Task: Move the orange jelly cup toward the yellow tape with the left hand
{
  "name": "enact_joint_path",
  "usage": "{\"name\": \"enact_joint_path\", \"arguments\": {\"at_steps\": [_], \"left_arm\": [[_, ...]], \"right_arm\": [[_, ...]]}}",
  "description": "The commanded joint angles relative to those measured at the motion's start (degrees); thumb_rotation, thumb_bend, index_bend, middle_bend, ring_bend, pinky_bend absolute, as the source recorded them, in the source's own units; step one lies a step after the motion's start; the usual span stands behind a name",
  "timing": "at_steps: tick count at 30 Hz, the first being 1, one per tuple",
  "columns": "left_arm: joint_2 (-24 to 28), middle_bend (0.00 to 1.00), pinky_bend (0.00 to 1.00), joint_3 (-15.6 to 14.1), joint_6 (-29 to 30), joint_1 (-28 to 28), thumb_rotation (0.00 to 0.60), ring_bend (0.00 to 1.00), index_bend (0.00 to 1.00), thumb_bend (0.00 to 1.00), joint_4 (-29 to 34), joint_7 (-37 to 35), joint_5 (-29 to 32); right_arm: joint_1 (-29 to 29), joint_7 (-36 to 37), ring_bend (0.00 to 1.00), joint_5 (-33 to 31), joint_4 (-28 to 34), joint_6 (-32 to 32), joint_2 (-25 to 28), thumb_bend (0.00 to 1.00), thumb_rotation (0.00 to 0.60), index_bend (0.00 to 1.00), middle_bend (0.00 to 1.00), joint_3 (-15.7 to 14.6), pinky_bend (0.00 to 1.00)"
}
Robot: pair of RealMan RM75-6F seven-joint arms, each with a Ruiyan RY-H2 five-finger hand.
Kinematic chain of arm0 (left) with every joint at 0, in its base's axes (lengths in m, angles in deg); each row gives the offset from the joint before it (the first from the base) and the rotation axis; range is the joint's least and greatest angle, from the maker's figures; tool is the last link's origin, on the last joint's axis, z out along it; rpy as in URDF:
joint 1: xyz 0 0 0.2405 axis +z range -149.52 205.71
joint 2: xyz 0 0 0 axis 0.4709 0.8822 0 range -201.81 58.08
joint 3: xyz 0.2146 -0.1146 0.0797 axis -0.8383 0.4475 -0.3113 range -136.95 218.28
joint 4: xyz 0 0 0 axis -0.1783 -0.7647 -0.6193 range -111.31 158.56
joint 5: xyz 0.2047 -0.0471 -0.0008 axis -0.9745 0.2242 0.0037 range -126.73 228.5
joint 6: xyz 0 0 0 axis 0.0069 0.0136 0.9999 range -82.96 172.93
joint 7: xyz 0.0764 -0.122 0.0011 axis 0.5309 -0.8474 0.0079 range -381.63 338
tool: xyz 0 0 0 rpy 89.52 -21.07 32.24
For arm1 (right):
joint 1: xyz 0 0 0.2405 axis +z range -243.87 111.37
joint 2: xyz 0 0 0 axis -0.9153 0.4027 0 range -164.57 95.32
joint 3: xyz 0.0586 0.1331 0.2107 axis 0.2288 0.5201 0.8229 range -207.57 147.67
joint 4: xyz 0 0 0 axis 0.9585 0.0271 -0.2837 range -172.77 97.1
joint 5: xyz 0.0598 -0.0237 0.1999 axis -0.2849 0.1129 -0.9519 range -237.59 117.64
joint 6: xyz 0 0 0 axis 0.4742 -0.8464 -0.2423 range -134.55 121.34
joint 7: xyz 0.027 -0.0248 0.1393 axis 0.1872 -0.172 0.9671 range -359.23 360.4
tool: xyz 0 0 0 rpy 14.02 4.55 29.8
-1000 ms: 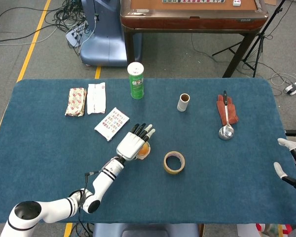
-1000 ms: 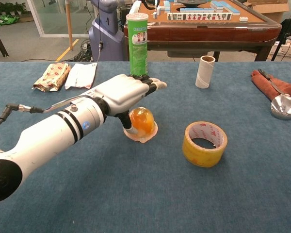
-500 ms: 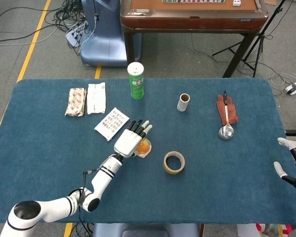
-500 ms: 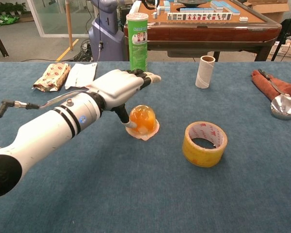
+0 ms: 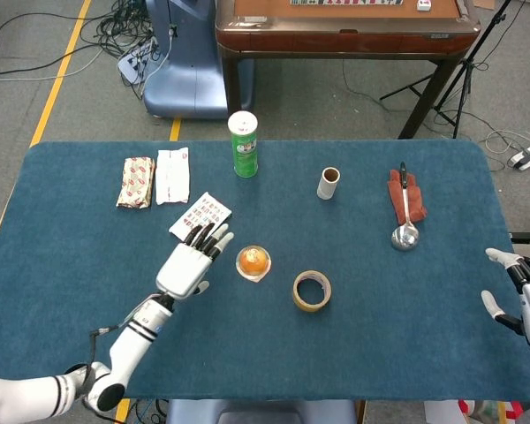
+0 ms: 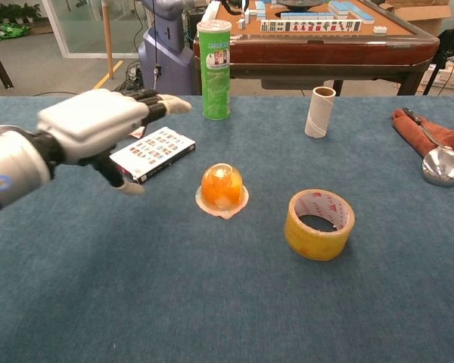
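The orange jelly cup [image 5: 253,261] [image 6: 222,187] stands upside down on the blue table, a short way left of the yellow tape roll [image 5: 312,291] [image 6: 318,224]. My left hand [image 5: 189,265] [image 6: 98,125] hovers left of the cup, apart from it, fingers spread and holding nothing. At the table's right edge my right hand [image 5: 519,296] shows with fingers apart and nothing in it; the chest view does not show it.
A small printed box [image 5: 200,220] [image 6: 152,153] lies just behind the left hand. Two snack packets [image 5: 154,179], a green can [image 5: 243,144], a cardboard tube [image 5: 329,183] and a spoon on a red cloth [image 5: 405,200] stand farther back.
My left hand has moved away from the jelly cup and drawn back to the left. The cup stays where it was left, near the tape.
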Motion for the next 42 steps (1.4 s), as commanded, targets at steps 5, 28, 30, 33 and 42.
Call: {"name": "enact_joint_path", "arguments": {"at_steps": [5,28,30,33,42], "left_arm": [[11.0,0.00,0.17,-6.8,8.3,8.4,0.600,0.00,0.00,0.00,6.3,0.1,-5.4],[23.5,0.26,0.46,-12.1,26.7,29.2,0.600,0.26,0.19,0.00,9.8,-4.8,-6.0],[22.9,0.26,0.46,-12.1,27.4,30.7,0.600,0.26,0.19,0.00,7.3,-7.3,-5.8],[23.0,0.26,0.48,-11.9,26.5,31.6,0.600,0.26,0.20,0.00,5.7,-8.4,-5.2],[21.2,0.25,0.48,-10.3,26.3,32.6,0.600,0.26,0.19,0.00,4.1,-8.2,-7.2]], "right_arm": [[1.1,-0.8,0.29,0.9,-0.2,2.8,0.5,0.30,0.600,0.24,0.32,-1.1,0.43],[1.3,-13.7,0.29,-3.6,1.5,4.0,-0.8,0.30,0.600,0.31,0.35,-0.5,0.43],[1.2,-15.6,0.29,-4.4,1.8,3.6,-1.6,0.30,0.600,0.31,0.36,-0.2,0.43],[1.2,-15.7,0.29,-5.3,2.4,3.9,-1.7,0.30,0.600,0.31,0.36,0.1,0.43],[1.3,-14.6,0.29,-8.9,4.7,6.4,0.0,0.30,0.600,0.31,0.36,0.3,0.43]]}}
